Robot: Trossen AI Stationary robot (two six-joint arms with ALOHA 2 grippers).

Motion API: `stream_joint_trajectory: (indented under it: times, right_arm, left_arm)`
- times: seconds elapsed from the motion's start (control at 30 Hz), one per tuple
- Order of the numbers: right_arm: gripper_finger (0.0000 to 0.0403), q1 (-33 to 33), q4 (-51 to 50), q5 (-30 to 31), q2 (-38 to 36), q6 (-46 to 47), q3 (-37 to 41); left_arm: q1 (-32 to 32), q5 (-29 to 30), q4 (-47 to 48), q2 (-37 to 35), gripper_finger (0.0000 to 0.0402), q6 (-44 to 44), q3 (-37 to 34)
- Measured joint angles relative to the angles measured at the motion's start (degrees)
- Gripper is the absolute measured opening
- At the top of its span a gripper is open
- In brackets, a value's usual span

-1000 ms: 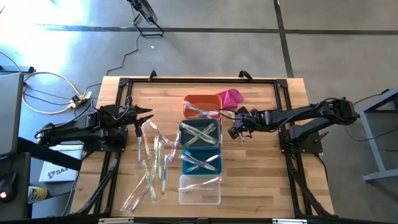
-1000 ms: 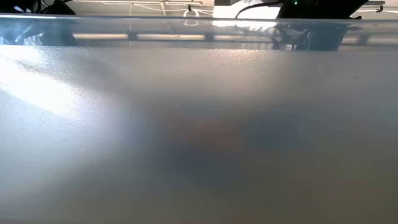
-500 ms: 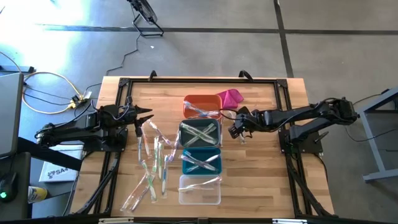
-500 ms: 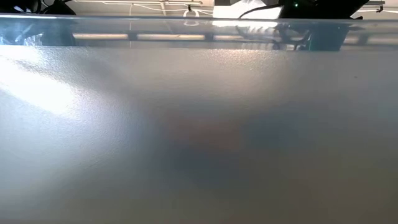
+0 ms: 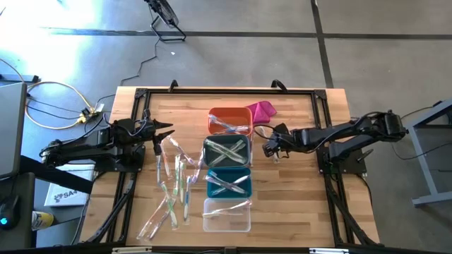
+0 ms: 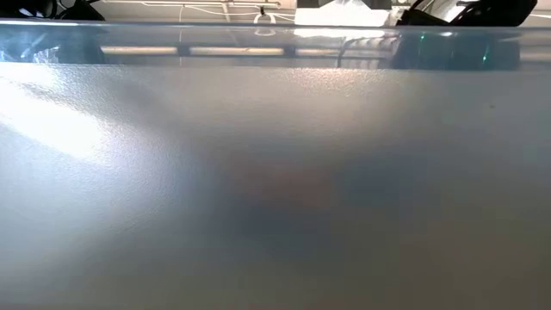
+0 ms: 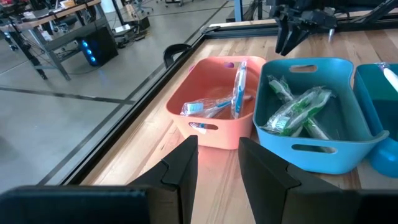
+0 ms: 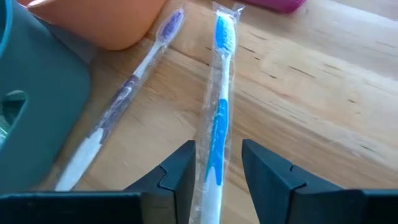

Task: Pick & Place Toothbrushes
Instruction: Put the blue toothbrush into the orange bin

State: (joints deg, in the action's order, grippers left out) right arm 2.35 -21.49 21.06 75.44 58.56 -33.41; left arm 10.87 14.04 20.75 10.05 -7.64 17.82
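Observation:
Several wrapped toothbrushes (image 5: pixel 173 185) lie loose on the wooden table's left half. More of them lie in the orange bin (image 5: pixel 229 120), the grey bin (image 5: pixel 227 150) and the teal bin (image 5: pixel 228 182). My right gripper (image 5: pixel 268 148) is low over the table, right of the grey bin, and open. A blue toothbrush (image 8: pixel 219 118) in its clear wrapper lies flat on the wood, its handle end between the two fingers (image 8: pixel 217 152). A purple toothbrush (image 8: pixel 127 102) lies beside it, against the orange bin. My left gripper (image 5: pixel 167 134) is open and empty near the loose pile.
A clear bin (image 5: pixel 227 215) stands at the near end of the row of bins. A magenta cloth lump (image 5: pixel 261 111) lies right of the orange bin. A black frame (image 5: pixel 233 90) runs around the table's edge. The low view shows only a blur.
My right gripper has drawn back a little toward the table's right edge.

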Motion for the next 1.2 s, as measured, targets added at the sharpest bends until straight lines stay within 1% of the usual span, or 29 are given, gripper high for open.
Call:
stream_joint_trajectory:
  times: [0.27, 0.5, 0.63, 0.9, 1.0, 1.2]
  right_arm:
    - [0.0122, 0.00, 2.37, -0.26, 0.00, -0.47, 0.81]
    - [0.0122, -0.57, 3.88, -0.16, 0.05, -2.73, 0.81]
    - [0.0122, -0.57, 4.70, -0.16, 2.65, -2.72, 0.81]
    - [0.0122, -0.57, 7.98, 0.00, 10.35, -2.80, 0.74]
    - [0.0122, -0.61, 8.75, 0.65, 11.93, -2.81, 0.60]
    - [0.0122, -0.59, 9.30, 0.86, 12.13, -2.81, 0.61]
  left_arm:
    - [-0.02, 0.00, 0.00, -0.01, 0.0113, 0.00, 0.00]
    - [-0.02, 0.00, 0.00, 0.01, 0.0113, 0.00, 0.00]
    - [0.00, 0.00, 0.00, 0.01, 0.0113, 0.00, 0.00]
    - [0.00, 0.00, 0.21, 0.01, 0.0113, 0.09, 0.00]
    - [-0.01, -0.01, 0.23, 0.01, 0.0113, 0.09, 0.00]
    - [-0.02, 0.00, 0.24, 0.01, 0.0113, 0.07, 0.00]
